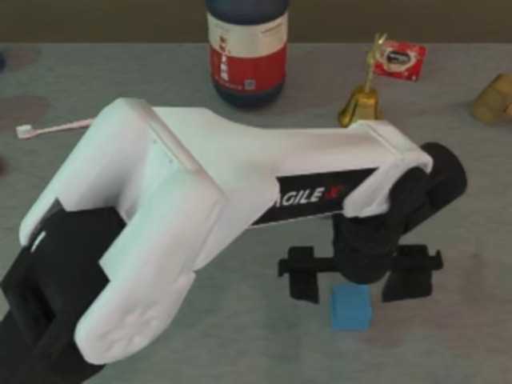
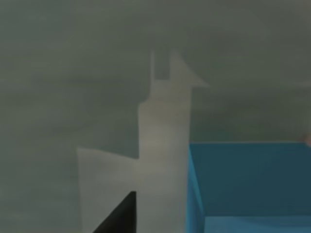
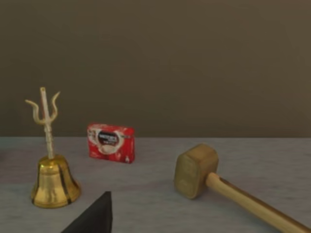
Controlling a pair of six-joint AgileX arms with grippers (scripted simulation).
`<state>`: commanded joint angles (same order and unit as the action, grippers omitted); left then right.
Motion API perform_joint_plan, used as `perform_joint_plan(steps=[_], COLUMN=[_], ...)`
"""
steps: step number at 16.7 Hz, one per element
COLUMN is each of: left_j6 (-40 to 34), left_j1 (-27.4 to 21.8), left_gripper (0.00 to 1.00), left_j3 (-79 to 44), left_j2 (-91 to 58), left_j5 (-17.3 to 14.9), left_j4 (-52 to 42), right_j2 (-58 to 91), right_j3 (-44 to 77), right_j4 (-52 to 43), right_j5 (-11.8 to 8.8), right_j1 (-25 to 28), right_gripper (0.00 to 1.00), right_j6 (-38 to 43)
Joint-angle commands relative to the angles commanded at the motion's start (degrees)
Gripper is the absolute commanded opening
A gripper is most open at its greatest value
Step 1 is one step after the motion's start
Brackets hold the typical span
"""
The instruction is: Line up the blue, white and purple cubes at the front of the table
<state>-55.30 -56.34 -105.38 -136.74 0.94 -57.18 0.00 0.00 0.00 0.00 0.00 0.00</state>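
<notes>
The blue cube (image 1: 352,308) rests on the grey-green table (image 1: 448,336) near the front, right of centre. My left gripper (image 1: 352,290) hangs over it, open, with one black finger (image 1: 304,278) to the left of the cube and the other to its right. Neither finger touches the cube. The left wrist view shows the blue cube (image 2: 248,184) close up, beside one dark fingertip (image 2: 121,216). The white and purple cubes are out of view. My right arm does not appear in the top view. Its wrist view shows a single dark fingertip (image 3: 97,216) set far to one side.
At the back stand a dark bottle with a red and white label (image 1: 246,48), a gold bell (image 1: 362,102), a red box (image 1: 398,60) and a wooden mallet (image 1: 492,100). A pink toothbrush (image 1: 52,126) lies at back left. My left arm's white body covers the table's left middle.
</notes>
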Motion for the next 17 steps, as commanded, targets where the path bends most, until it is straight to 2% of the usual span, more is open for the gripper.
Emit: perform_joint_plan(steps=[8,14,17], left_j6=[0.0,-0.4,-0.3], left_j1=[0.1,0.8,1.0], left_gripper=[1.00,1.00,1.00], left_j3=[-0.2,-7.4,-9.3], left_j2=[0.1,2.9,4.0], left_j5=[0.0,0.0,0.1], left_j4=[-0.2,-10.9,-13.2], right_j2=[0.0,0.0,0.0], right_j3=[0.0,0.0,0.0], right_j4=[0.0,0.0,0.0], right_j5=[0.0,0.0,0.0], right_j1=[0.0,0.0,0.0], right_gripper=[1.00,1.00,1.00], right_j6=[0.0,0.0,0.0])
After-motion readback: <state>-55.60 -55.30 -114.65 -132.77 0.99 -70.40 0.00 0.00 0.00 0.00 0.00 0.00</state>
